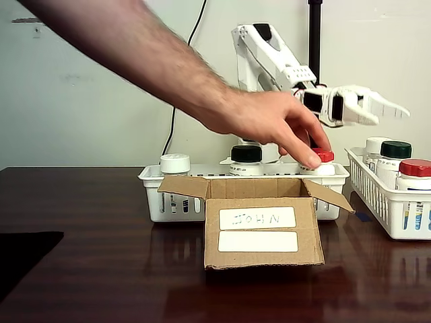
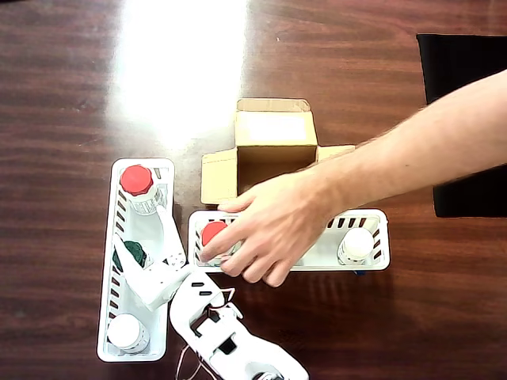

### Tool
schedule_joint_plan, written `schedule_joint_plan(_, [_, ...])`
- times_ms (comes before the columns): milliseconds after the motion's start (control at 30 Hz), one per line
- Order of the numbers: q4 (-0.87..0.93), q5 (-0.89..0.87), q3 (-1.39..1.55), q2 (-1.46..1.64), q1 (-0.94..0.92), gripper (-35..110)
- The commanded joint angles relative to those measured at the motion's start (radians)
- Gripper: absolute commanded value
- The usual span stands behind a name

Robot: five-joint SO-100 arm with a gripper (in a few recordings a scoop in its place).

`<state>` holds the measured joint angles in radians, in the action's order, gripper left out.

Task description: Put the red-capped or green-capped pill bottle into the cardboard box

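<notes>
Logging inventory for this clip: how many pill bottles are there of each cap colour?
Red-capped bottles: 2
Green-capped bottles: 1
Black-capped bottles: 1
White-capped bottles: 2
Total: 6

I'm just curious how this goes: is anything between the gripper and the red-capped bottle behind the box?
Yes. A person's hand reaches over the basket and rests its fingers on the red-capped bottle, covering it from above. The gripper hangs in the air off to the side. The cardboard box in front stands open.
</notes>
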<state>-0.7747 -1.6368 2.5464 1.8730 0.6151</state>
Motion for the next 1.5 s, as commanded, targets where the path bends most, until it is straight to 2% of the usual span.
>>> schedule_joint_plan(0, [-0.077, 0.005, -0.055, -0.031, 0.034, 70])
schedule_joint_plan(367, [-0.087, 0.1, -0.026, -0.084, 0.147, 70])
schedule_joint_plan(600, [-0.163, 0.075, -0.014, -0.209, 0.121, 69])
schedule_joint_plan(933, [-0.179, 0.064, 0.02, -0.23, 0.091, 67])
schedule_joint_plan(1033, [-0.179, 0.071, 0.02, -0.222, 0.095, 54])
schedule_joint_plan(1267, [-0.133, 0.097, -0.015, -0.175, 0.097, -1])
schedule_joint_plan(1333, [-0.061, 0.107, -0.035, -0.124, 0.091, -5])
schedule_joint_plan(1467, [0.175, 0.147, -0.078, 0.071, 0.071, 0])
